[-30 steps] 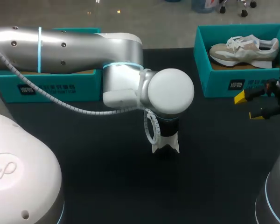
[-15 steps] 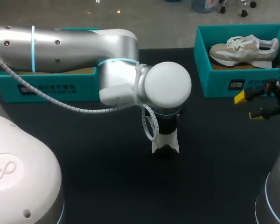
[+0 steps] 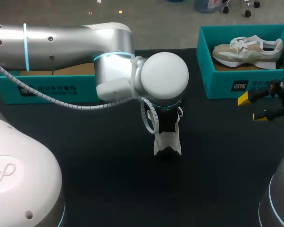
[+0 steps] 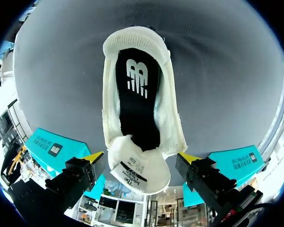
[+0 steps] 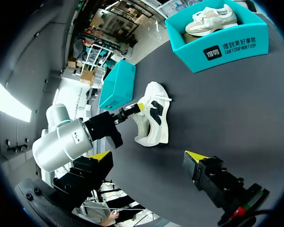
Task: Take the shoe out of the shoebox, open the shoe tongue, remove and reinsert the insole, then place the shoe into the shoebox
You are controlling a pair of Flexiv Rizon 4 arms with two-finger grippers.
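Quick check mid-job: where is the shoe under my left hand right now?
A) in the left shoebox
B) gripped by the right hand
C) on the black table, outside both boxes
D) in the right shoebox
C: the shoe lies on the black table below the left hand, apart from the left shoebox and the right shoebox.

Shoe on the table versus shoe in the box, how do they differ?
The table shoe stands on bare tabletop; the boxed shoe sits in the teal shoebox. The table shoe's tongue is pulled open, insole showing; the boxed shoe looks laced up. Both are pale sneakers.
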